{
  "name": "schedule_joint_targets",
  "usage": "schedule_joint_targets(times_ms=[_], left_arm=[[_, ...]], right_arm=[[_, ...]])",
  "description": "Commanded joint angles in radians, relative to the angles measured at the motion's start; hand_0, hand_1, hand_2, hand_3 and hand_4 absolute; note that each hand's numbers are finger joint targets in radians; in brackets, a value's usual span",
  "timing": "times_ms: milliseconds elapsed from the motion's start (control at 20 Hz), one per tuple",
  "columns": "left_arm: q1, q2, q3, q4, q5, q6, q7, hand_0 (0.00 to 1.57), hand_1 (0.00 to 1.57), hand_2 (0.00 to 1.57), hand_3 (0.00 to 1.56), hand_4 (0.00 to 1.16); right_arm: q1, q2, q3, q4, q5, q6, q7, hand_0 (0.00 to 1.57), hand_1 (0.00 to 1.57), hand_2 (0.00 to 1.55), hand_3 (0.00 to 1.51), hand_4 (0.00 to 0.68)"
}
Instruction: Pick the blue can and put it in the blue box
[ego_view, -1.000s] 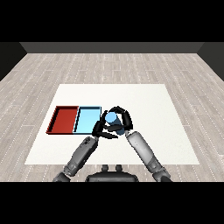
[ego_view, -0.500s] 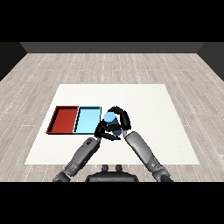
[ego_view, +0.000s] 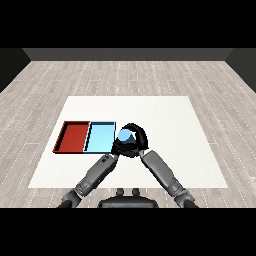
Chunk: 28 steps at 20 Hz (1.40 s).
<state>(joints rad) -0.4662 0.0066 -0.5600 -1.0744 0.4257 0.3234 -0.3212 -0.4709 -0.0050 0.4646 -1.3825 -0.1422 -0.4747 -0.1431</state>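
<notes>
head view | blue can (ego_view: 124, 135) just right of the light blue tray (ego_view: 100, 138), at its right rim, outside it | right hand (ego_view: 136, 141) curled round the can | left hand (ego_view: 118, 149) below the can, finger state cannot be told | red tray (ego_view: 73, 137) adjoins the blue tray's left side | white table (ego_view: 170, 125)

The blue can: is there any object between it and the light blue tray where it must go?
Nothing visible does. The blue can is held in the right hand, just right of the light blue tray. The left hand sits close below the can, not between the can and the tray.
</notes>
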Motion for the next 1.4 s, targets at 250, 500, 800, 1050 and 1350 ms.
schedule_joint_targets(times_ms=[250, 500, 800, 1050, 1350], left_arm=[[0.010, -0.006, -0.018, 0.024, 0.198, 0.045, -0.097, 1.44, 1.44, 1.41, 1.22, 0.62], [-0.076, -0.006, -0.081, 0.126, 0.328, 0.078, -0.183, 1.57, 1.57, 1.57, 1.52, 0.93], [-0.005, -0.006, -0.132, 0.064, 0.287, 0.121, -0.323, 1.57, 1.57, 1.57, 1.51, 1.11], [-0.062, -0.007, -0.064, 0.146, 0.279, 0.081, -0.333, 1.57, 1.57, 1.57, 1.54, 1.12], [-0.043, -0.006, -0.051, 0.062, 0.246, 0.112, -0.267, 1.57, 1.57, 1.57, 1.53, 1.13]], right_arm=[[0.059, 0.005, 0.026, -0.023, -0.103, 0.020, -0.094, 1.45, 1.45, 1.44, 1.39, 0.615], [0.044, 0.005, 0.007, -0.042, -0.104, 0.000, -0.052, 1.46, 1.46, 1.44, 1.40, 0.627], [0.011, 0.005, 0.006, -0.039, -0.135, 0.013, -0.030, 1.39, 1.39, 1.42, 1.37, 0.528], [0.034, -0.010, 0.030, -0.046, -0.060, 0.066, 0.014, 0.00, 0.00, 0.00, 0.00, 0.000], [0.059, -0.005, -0.001, -0.073, -0.028, 0.094, 0.043, 0.00, 0.00, 0.00, 0.00, 0.000]])
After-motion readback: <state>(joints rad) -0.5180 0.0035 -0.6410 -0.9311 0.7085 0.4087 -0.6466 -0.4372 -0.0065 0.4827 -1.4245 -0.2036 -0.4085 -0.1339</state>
